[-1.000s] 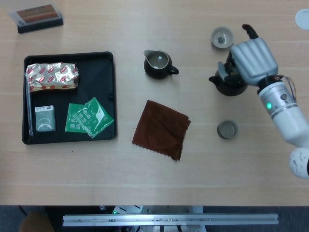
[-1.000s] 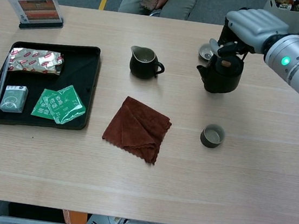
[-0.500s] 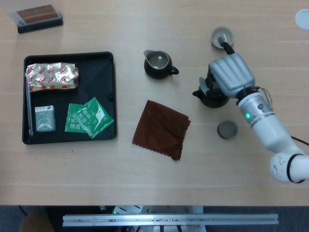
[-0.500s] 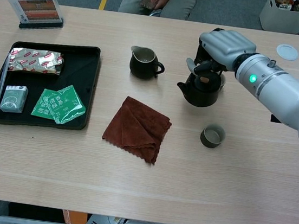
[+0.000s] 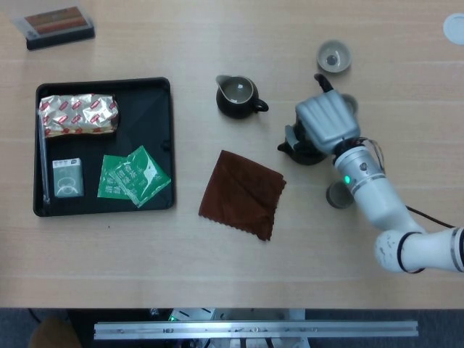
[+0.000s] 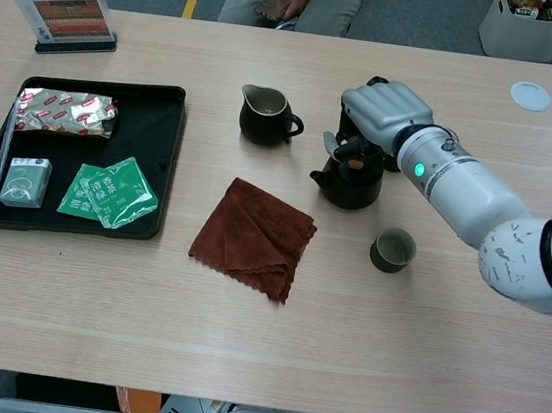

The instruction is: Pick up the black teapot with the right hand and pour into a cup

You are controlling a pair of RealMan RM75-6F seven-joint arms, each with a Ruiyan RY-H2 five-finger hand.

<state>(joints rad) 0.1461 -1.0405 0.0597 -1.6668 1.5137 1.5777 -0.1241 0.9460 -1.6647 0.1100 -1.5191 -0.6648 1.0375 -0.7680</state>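
My right hand (image 5: 328,122) grips the black teapot (image 5: 303,150) from the side and covers most of it in the head view. The chest view shows the hand (image 6: 384,109) on the pot's far side and the teapot (image 6: 350,180) upright, its spout pointing left. A small grey-brown cup (image 6: 392,250) stands just in front of the pot and to its right, partly under my forearm in the head view (image 5: 336,196). A second cup (image 5: 333,56) sits further back. The left hand is not visible.
A black pitcher (image 5: 236,96) (image 6: 262,116) stands left of the teapot. A brown cloth (image 5: 243,192) (image 6: 254,236) lies in front of it. A black tray (image 5: 145,116) (image 6: 162,112) with packets fills the left side. A white disc (image 6: 529,95) lies far right.
My right hand has carried the teapot leftward and toward the table's front, from beside the far cup to a spot near the front cup.
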